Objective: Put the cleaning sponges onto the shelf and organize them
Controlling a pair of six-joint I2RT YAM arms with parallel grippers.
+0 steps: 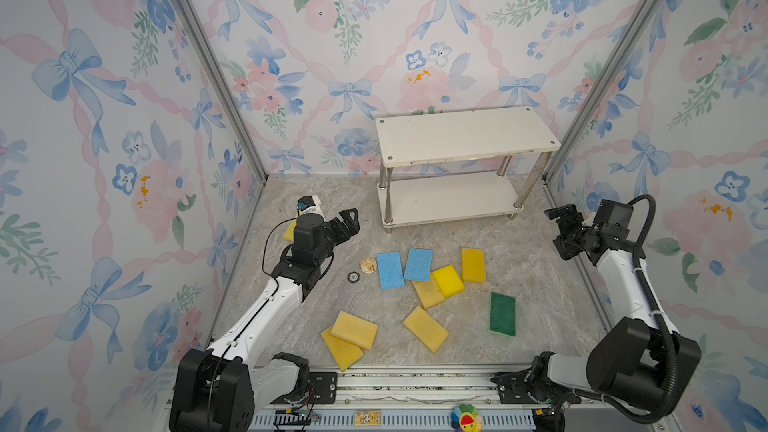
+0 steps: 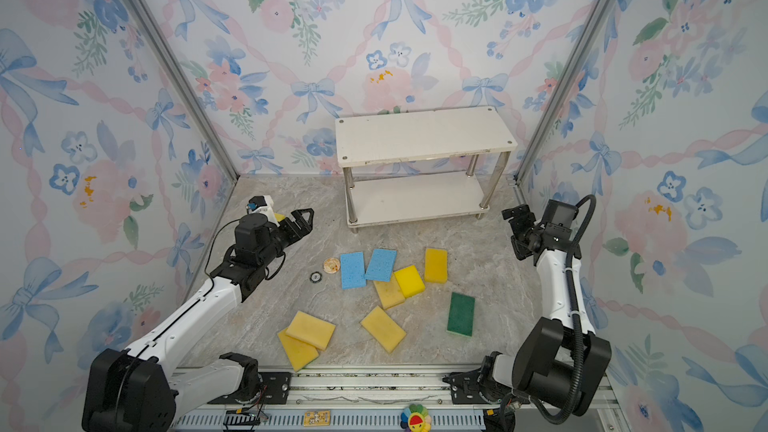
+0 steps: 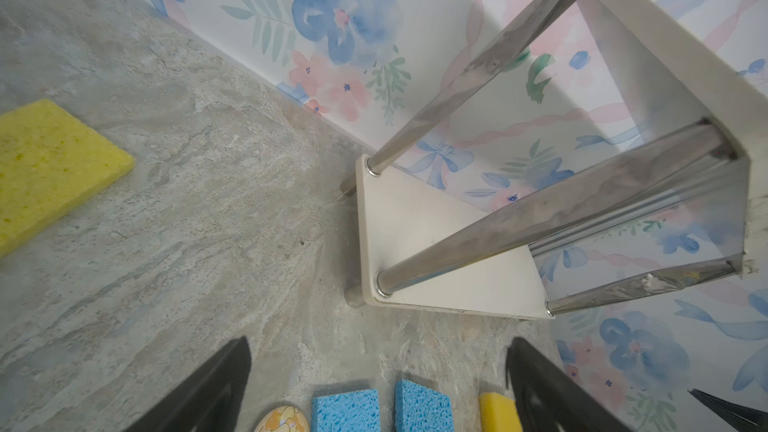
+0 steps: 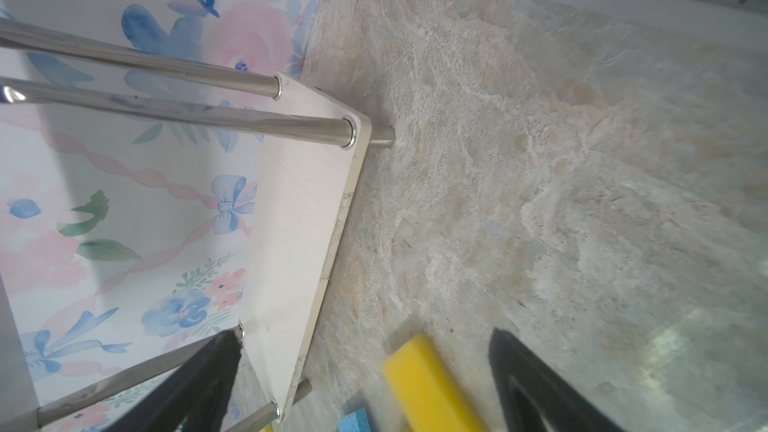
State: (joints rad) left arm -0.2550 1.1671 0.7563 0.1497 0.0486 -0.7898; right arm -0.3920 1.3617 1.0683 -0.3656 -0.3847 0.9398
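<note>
The white two-tier shelf (image 1: 465,139) (image 2: 424,135) stands empty at the back right. Loose sponges lie on the marble floor in both top views: two blue ones (image 1: 390,270) (image 1: 418,264), a dark green one (image 1: 502,313) and several yellow ones (image 1: 473,265) (image 1: 425,328) (image 1: 354,329). Another yellow sponge (image 1: 289,230) peeks out behind my left arm. My left gripper (image 1: 349,222) (image 3: 378,351) hovers open and empty left of the shelf, above bare floor. My right gripper (image 1: 556,230) (image 4: 365,342) hangs open and empty right of the shelf, over bare floor.
Two small round discs (image 1: 368,265) (image 1: 353,277) lie left of the blue sponges. Patterned walls close in the floor on three sides. A metal rail (image 1: 415,384) runs along the front, with a colourful toy (image 1: 466,419) before it.
</note>
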